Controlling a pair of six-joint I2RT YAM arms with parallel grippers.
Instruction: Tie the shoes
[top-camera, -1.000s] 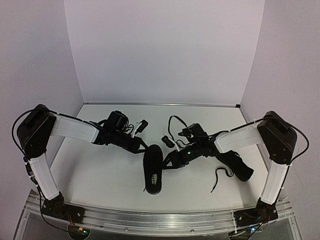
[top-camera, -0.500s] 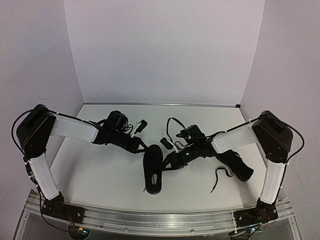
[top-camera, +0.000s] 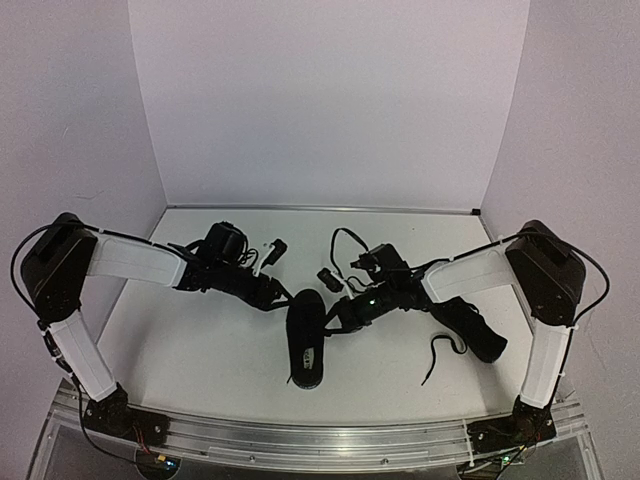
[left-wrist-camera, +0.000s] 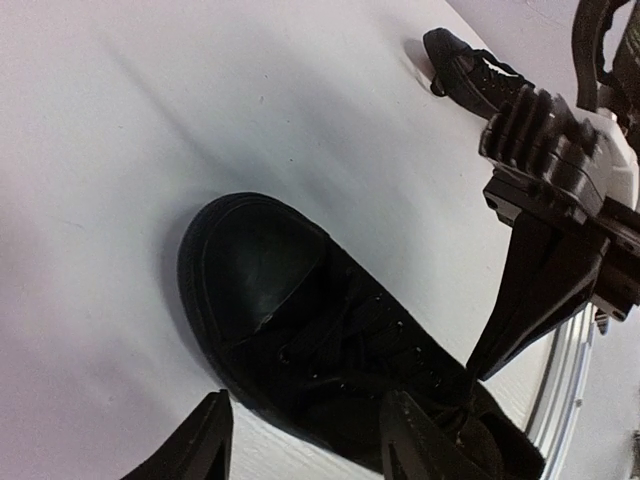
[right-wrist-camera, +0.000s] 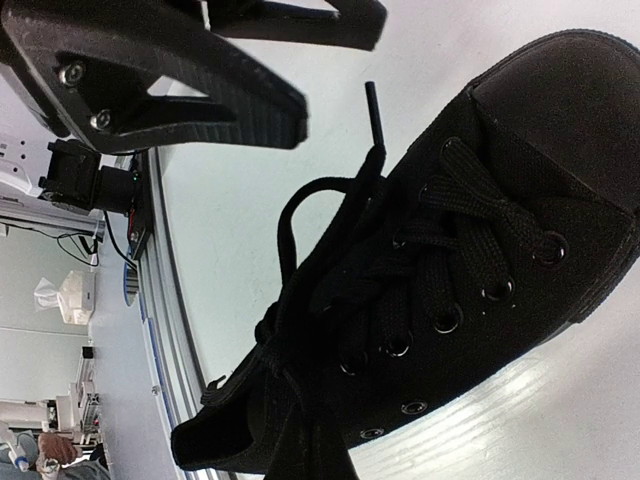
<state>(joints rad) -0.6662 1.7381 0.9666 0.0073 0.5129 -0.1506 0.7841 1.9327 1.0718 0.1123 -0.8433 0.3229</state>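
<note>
One black shoe (top-camera: 308, 345) lies mid-table with its toe toward the back wall; its laced top fills the right wrist view (right-wrist-camera: 470, 260). My left gripper (top-camera: 283, 295) is open at the shoe's toe end, its fingertips straddling the shoe's side (left-wrist-camera: 310, 440). My right gripper (top-camera: 335, 315) is shut on a thin black lace (right-wrist-camera: 285, 240) at the shoe's opening, and a strand runs down into its fingers (right-wrist-camera: 325, 455). From the left wrist, the right gripper (left-wrist-camera: 475, 370) reaches down onto the lacing. The other shoe (top-camera: 475, 330) lies under the right arm.
The second shoe's loose lace (top-camera: 440, 350) trails toward the front edge. The metal rail (top-camera: 320, 435) bounds the near side, and purple walls close off the back and both sides. In the left wrist view the second shoe (left-wrist-camera: 470, 70) sits far off.
My left gripper has opened and shifted slightly left. My right gripper has closed and moved a little left at the middle shoe's laces.
</note>
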